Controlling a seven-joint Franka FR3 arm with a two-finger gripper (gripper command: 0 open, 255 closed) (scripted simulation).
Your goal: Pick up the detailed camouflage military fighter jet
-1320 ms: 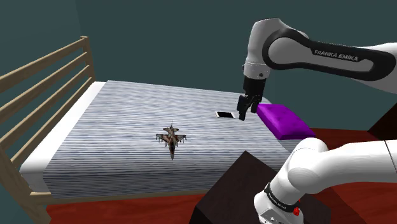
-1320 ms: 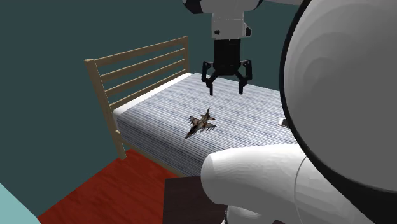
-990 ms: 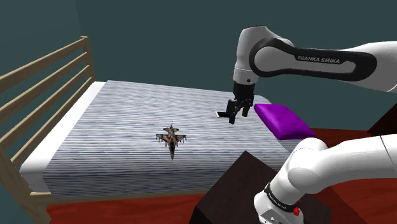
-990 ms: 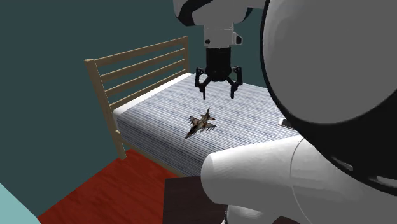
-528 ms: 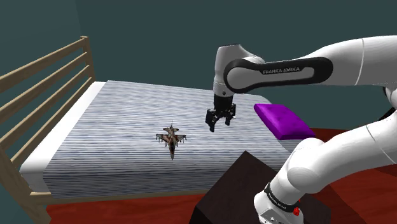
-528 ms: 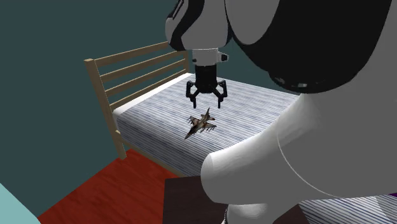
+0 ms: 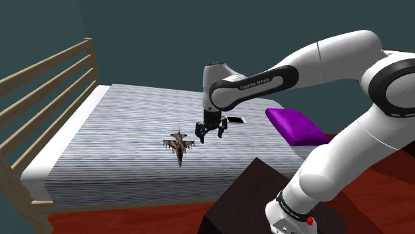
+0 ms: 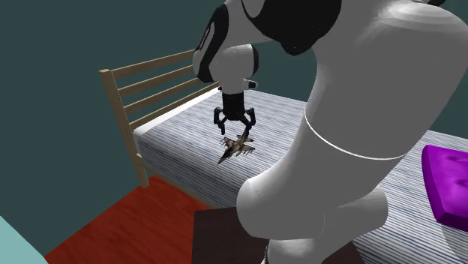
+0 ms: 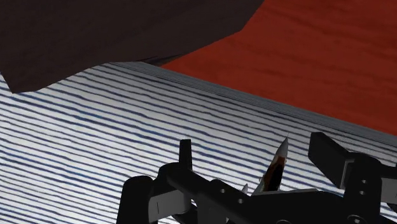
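- Bed point(image 7: 113, 146) with a blue-and-white striped cover and a pale wooden slatted headboard point(image 7: 46, 80): it spans the left and centre of the shoulder view. It is the surface that carries everything, above a red floor point(image 7: 133, 223).
- White jointed arm point(image 7: 279, 73) with dark joints: it arches from the lower right of the shoulder view up and over to the frame's centre. Its last link points down, which sets the hand for a grasp from above.
- Dark box-shaped stand point(image 7: 239, 199): it sits at the lower right of the shoulder view, beside the bed's near edge, so the middle of the bed lies within reach.
- Purple rectangular cushion point(image 7: 296, 126): it lies at the right of the bed, well apart from the work.
- All-black two-finger pincer point(image 8: 236, 133): it is spread wide and grips nothing. In the second exterior view it hangs just above the jet, one finger to each side. This is judged to be the approach before the descent.
- Small brown-and-tan camouflage fighter jet point(image 7: 179, 143): it rests flat on the striped cover at the centre of the bed. In the wrist view its pointed nose point(image 9: 277, 167) shows between the two fingers, with no contact visible. Its thin wings and fins suggest a grip across the fuselage.
- Small flat black rectangle with a white rim point(image 7: 235, 120): it lies on the cover just right of the arm's lowest link, away from the jet.
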